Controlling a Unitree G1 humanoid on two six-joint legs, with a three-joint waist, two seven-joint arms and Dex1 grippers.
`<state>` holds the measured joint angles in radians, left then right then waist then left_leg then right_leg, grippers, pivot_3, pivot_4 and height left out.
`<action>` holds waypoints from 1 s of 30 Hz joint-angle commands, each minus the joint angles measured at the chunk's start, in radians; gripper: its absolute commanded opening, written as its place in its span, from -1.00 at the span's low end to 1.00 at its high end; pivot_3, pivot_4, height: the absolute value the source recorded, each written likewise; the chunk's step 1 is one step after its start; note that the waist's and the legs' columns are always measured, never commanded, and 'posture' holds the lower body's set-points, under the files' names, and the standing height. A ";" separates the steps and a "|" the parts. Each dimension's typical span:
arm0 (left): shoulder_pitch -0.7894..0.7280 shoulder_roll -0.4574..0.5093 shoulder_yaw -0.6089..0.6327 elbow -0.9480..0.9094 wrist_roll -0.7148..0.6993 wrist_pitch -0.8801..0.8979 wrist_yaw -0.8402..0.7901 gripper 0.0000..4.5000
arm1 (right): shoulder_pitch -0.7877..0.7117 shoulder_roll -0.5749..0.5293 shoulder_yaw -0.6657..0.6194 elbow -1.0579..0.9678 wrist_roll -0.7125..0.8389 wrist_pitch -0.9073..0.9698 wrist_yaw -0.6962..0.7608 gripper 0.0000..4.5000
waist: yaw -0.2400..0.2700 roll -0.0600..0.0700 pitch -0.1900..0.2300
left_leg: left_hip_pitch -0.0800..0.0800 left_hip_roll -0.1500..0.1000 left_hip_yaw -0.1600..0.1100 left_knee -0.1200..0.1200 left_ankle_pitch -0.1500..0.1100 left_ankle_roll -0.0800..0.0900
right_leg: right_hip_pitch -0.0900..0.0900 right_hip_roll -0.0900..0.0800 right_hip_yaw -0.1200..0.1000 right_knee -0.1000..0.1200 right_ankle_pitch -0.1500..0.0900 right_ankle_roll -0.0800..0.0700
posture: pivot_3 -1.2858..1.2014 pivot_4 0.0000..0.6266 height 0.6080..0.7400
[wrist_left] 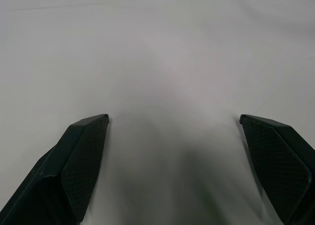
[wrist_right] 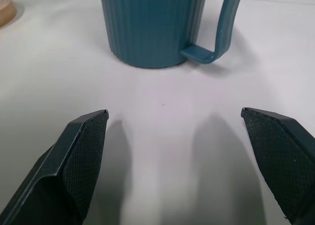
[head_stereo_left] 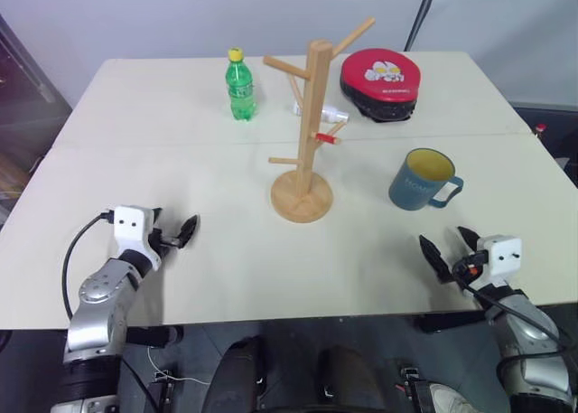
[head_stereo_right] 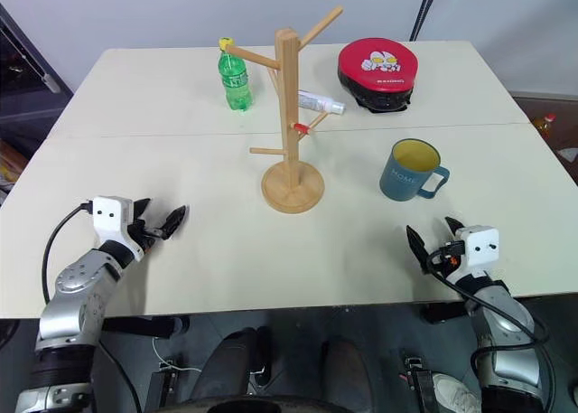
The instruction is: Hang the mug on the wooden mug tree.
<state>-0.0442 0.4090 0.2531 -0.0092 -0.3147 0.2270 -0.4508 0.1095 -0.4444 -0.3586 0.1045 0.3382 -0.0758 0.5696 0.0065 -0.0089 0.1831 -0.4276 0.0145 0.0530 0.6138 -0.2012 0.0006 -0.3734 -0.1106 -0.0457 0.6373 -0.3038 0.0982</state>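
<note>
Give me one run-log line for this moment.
mug: upright on table, unheld | mug tree: pegs bare | left gripper: open, empty | right gripper: open, facing mug

A green plastic bottle [head_stereo_left: 240, 86] with a yellow cap stands upright at the far side of the pale desk [head_stereo_left: 208, 250]. A red-topped round pad [head_stereo_left: 384, 84] lies farther right, a small white tube [head_stereo_left: 332, 114] between them.
</note>
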 commanded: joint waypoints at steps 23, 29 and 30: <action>0.045 0.043 -0.291 -0.434 -0.205 0.117 -0.360 1.00 | -0.060 0.000 -0.045 0.091 -0.049 -0.060 -0.147 0.99 | -0.003 0.000 -0.003 | 0.000 0.000 0.000 -0.001 -0.001 0.000 | 0.001 -0.001 0.001 -0.006 0.002 -0.003 | 0.03 -0.52 1.00; -0.018 0.027 -0.350 -0.467 -0.213 0.149 -0.355 1.00 | -0.128 0.001 -0.040 0.145 -0.076 -0.091 -0.224 0.99 | -0.004 0.001 -0.003 | -0.001 0.000 0.001 -0.001 0.001 0.003 | 0.001 0.000 0.000 -0.006 0.002 -0.003 | 0.03 -0.52 1.00; -0.023 0.025 -0.356 -0.471 -0.213 0.151 -0.352 1.00 | -0.139 -0.002 -0.036 0.159 -0.081 -0.096 -0.229 0.99 | -0.005 0.001 -0.003 | -0.001 0.000 0.001 -0.001 0.001 0.003 | 0.001 0.000 0.000 -0.006 0.002 -0.003 | 0.03 -0.52 1.00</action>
<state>-0.0589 0.4365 -0.0917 -0.4385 -0.5130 0.3716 -0.8034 -0.0161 -0.4420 -0.3718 0.2517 0.2665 -0.1507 0.3579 0.0019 -0.0075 0.1800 -0.4283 0.0143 0.0547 0.6128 -0.2000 0.0040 -0.3720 -0.1101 -0.0452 0.6312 -0.3021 0.0956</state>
